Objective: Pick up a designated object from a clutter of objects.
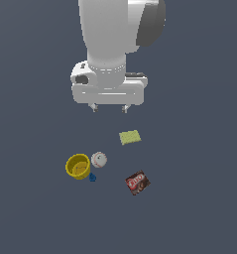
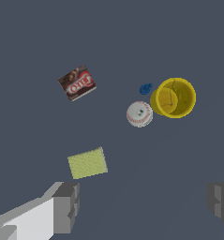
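Note:
The designated object, a bright yellow thick-walled cup (image 1: 78, 166) (image 2: 174, 97), stands upright on the dark floor, hollow side up. Touching or nearly touching it are a white red-stitched baseball (image 1: 98, 159) (image 2: 139, 114) and a tiny blue piece (image 1: 92, 177) (image 2: 145, 88). A flat yellow-green sponge (image 1: 130, 137) (image 2: 87, 163) and a dark brown-red packet (image 1: 137, 182) (image 2: 77, 83) lie apart from them. My gripper (image 1: 109, 107) (image 2: 144, 206) hangs high above the floor, open and holding nothing, nearer the sponge than the cup.
The arm's white body (image 1: 115, 39) fills the upper part of the exterior view. Plain dark floor (image 1: 199, 208) surrounds the loosely spread objects.

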`<state>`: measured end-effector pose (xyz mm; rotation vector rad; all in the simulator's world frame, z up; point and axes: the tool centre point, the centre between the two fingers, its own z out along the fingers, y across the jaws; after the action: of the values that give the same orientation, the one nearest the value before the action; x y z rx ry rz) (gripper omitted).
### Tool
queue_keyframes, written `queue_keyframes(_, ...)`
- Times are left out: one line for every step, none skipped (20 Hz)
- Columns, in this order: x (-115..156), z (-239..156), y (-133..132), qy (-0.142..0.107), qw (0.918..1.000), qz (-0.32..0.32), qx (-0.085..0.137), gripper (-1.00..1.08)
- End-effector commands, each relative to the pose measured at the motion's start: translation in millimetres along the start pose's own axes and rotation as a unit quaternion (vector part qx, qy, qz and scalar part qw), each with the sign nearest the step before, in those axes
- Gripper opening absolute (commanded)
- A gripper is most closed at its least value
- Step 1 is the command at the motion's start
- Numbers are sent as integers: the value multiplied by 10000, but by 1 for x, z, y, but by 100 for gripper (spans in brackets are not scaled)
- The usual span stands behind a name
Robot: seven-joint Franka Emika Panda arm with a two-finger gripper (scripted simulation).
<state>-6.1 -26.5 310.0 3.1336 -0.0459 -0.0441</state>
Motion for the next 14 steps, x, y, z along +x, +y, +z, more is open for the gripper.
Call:
queue_keyframes(0, 0, 0, 0, 10000, 0, 0, 28)
queue_keyframes(0, 0, 0, 0, 10000, -4, -2, 28)
queue_keyframes(0, 0, 0, -1, 10000, -18, -9, 28)
queue_keyframes(-1, -1, 0, -2, 10000, -40, -20, 28)
queue_keyframes(-1, -2, 1, -4, 10000, -70, -34, 28)
queue_keyframes(-2, -2, 1, -6, 9999, -98, -47, 28)
queue_keyframes(-2, -3, 1, -7, 9999, -116, -56, 28)
queue_keyframes(-2, -3, 2, -8, 9999, -125, -61, 28)
queue_keyframes(-2, -3, 2, -8, 9999, -125, -61, 28)
queue_keyframes(-2, -3, 2, -7, 9999, -119, -58, 28)
queue_keyframes(-2, -3, 2, -7, 9999, -119, -58, 28)
queue_keyframes(-2, -3, 2, -8, 9999, -126, -58, 28)
queue_keyframes(-2, -2, 2, -8, 9999, -138, -58, 28)
queue_keyframes(-1, -2, 2, -9, 9999, -155, -58, 28)
